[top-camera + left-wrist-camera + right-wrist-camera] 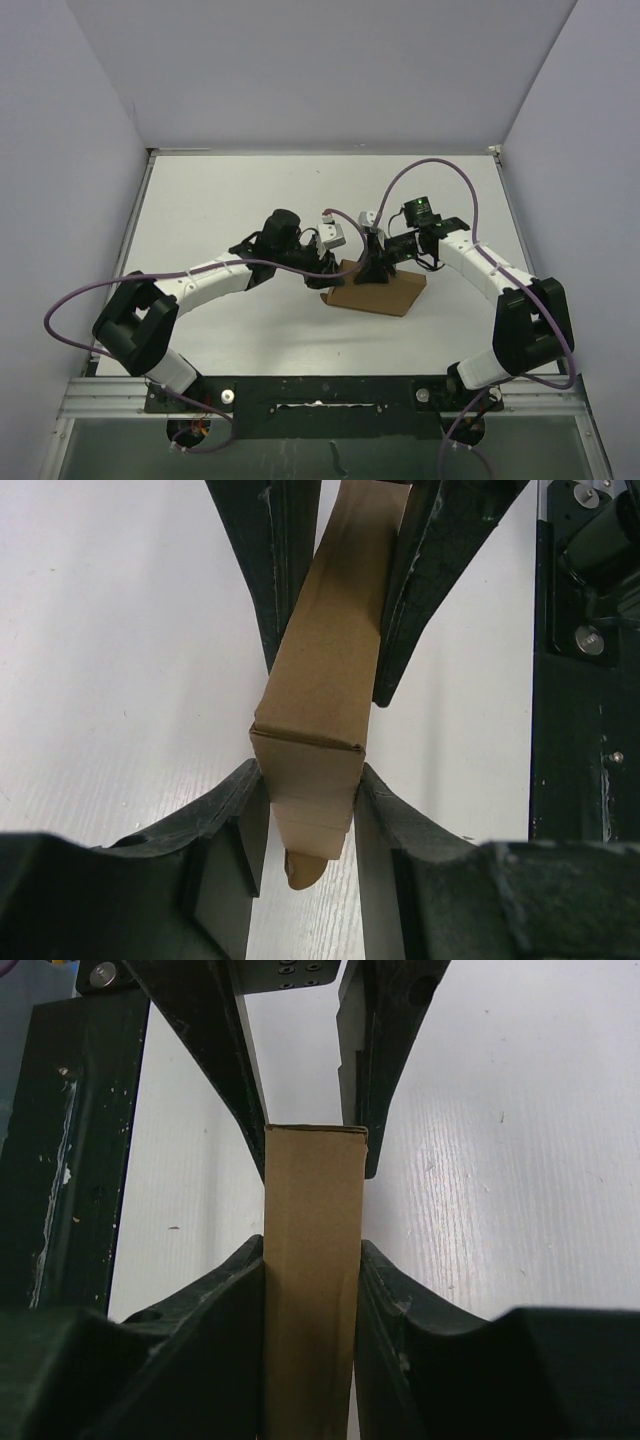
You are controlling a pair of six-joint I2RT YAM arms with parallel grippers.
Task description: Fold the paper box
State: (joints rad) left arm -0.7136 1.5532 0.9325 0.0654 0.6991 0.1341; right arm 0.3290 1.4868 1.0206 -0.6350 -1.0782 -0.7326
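Because the paper box (385,292) apparently needs steadying from both ends while a fold is set, you have the left tool (308,772) reaching in from the left of the overhead frame. It is clamped on a raised cardboard wall, pads flat against both faces, seemingly to hold it upright. At frame centre the box is held above the white tabletop (230,200). It is plain brown and partly folded: a flat-looking base and a narrow standing panel with a sharp crease across it. A small tab hangs low in the left wrist view. From the right, your right tool (312,1245) pinches the same panel from the opposite end, jaws pressed to both sides.
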